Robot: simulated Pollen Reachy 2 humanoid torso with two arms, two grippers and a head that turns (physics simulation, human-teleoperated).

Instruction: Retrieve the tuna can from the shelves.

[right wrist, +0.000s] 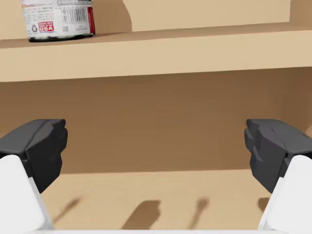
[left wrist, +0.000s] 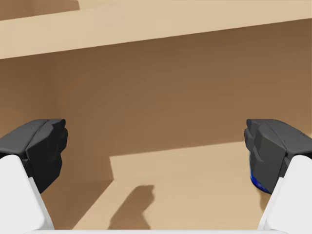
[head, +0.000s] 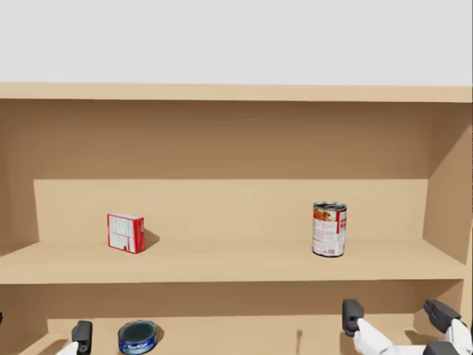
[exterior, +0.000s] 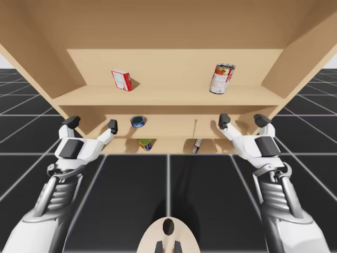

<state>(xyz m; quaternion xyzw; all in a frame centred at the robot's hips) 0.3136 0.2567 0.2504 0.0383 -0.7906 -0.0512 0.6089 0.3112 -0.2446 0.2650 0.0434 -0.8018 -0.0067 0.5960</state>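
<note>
Not a real room I was driving in, just a bare sim test scene. The floor was a flat black grid running off toward the horizon, and behind everything sat a plain pale grey backdrop. The furniture was a light wooden shelf unit stocked pantry-style. It held a red and white box, a tall red and white can, and a flat blue can one level lower.

Red box, tall red can, well apart.

Tuna can on middle shelf, left
</note>
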